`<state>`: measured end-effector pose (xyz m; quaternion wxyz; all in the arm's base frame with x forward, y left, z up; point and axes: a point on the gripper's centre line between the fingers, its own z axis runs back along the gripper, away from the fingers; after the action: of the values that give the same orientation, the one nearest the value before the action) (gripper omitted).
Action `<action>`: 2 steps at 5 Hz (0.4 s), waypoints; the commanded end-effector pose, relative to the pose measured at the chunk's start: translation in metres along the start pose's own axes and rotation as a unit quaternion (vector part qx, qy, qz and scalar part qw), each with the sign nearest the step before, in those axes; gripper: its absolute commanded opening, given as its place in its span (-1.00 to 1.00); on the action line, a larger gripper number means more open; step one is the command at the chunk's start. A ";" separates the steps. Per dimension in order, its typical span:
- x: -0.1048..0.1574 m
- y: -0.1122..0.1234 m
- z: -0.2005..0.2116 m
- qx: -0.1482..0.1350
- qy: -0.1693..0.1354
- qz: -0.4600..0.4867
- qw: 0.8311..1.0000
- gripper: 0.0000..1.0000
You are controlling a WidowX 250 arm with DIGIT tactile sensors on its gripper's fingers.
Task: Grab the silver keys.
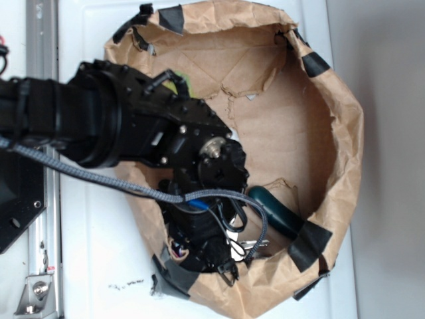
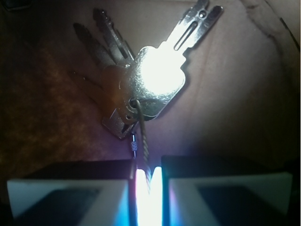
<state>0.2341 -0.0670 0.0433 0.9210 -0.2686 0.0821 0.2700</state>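
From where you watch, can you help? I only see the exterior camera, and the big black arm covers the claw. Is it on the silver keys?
Observer: Yes. In the wrist view the gripper is shut on the thin wire ring of the silver keys.
Operator: How many keys?
Observer: I make out at least three, splayed apart like a fan.
Operator: Which way do they point?
Observer: Their blades point away from the fingers.

We see a white tabletop (image 1: pixel 93 266) carrying a crumpled brown paper enclosure (image 1: pixel 345 133) patched with black tape (image 1: pixel 309 240). A metal rail (image 1: pixel 41 40) runs along the left edge. At right lies a plain grey surface (image 1: pixel 392 100), possibly a wall. Lighting is even.
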 end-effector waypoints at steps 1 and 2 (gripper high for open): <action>0.009 -0.008 0.092 0.069 -0.189 -0.087 0.976 -1.00; 0.005 -0.011 0.153 0.088 -0.267 -0.089 0.956 -1.00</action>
<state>0.2460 0.0097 0.1589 0.9560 -0.1070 -0.1369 0.2365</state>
